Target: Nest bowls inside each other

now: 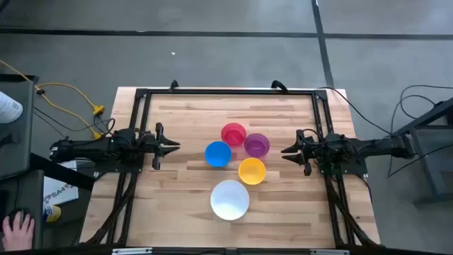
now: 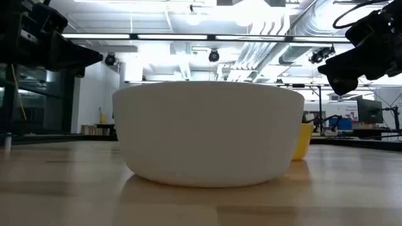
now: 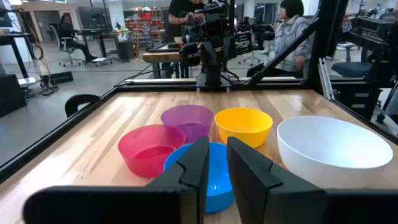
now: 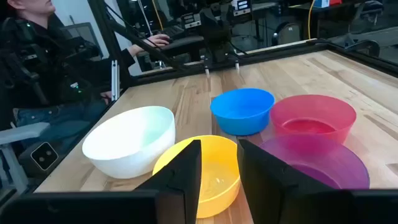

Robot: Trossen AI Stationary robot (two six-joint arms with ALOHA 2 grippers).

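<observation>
Wooden planks with a pale, streaked grain make up the table [image 1: 184,191], framed by a black metal rail, on a grey concrete floor.

Five round, smooth plastic bowls sit in a loose cluster at the table's middle, all upright and none nested. Pink bowl [image 1: 233,133] is farthest; purple bowl [image 1: 257,144] sits just right of it and blue bowl [image 1: 218,154] just left and nearer. Yellow bowl [image 1: 252,171] lies nearer still, and the larger white bowl [image 1: 230,200] nearest of all, just beside the yellow one. Pink and purple look slightly translucent; white is opaque with a thick plain rim, and in the low view it fills most of the frame, with yellow peeking out at its right.

Left gripper [image 1: 172,146] hangs above the table's left side, pointed toward the bowls, its dark fingers [image 3: 193,171] a narrow slot apart and holding nothing. Right gripper [image 1: 286,151] hangs above the right side facing it, its fingers [image 4: 186,168] parted somewhat wider, also holding nothing.

Beyond the table lies a bright workshop with ceiling ducts, desks and seated people. A person's hand [image 1: 18,230] rests at the near left edge of the high view.
</observation>
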